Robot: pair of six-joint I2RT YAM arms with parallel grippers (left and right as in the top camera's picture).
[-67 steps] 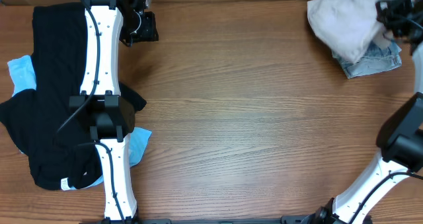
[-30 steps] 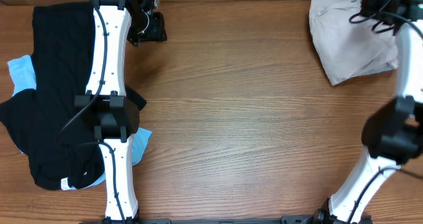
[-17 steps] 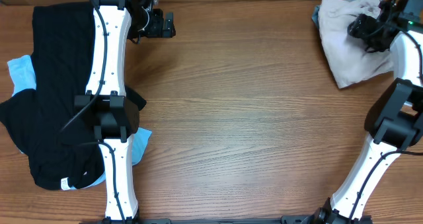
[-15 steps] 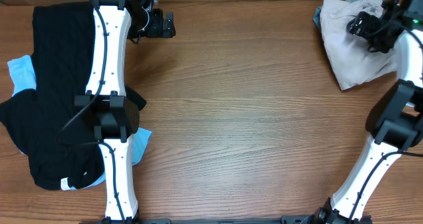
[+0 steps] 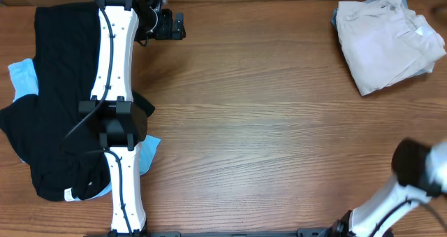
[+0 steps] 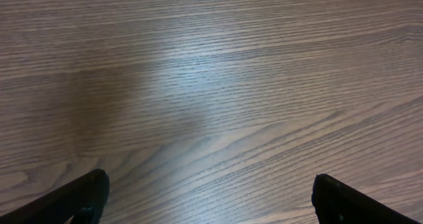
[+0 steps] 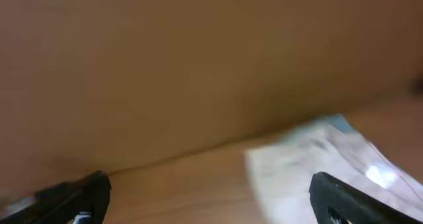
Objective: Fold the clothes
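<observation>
The shorts (image 5: 384, 45) lie folded in a tidy packet at the table's (image 5: 265, 146) far right corner. To my eye they were put there to keep the table's middle free for the next piece. The white label faces up, and nothing touches them.

The right gripper (image 7: 211, 199) is out of the overhead view; only a blurred part of the right arm (image 5: 419, 168) shows near the table's right front. Its own camera is smeared, but the two fingertips sit wide apart with nothing between them, so the claw is spread and empty. The shorts are well ahead of it.

On the table's left side the black garment (image 5: 59, 90) sprawls unfolded, with a blue garment (image 5: 21, 76) peeking from under it. The left arm (image 5: 112, 62) reaches across that heap. The left gripper (image 6: 213, 199) hangs over bare wood by the table's far edge, just beside the black cloth. Its fingers are parted and holding nothing. I take that pile to be the work left.
</observation>
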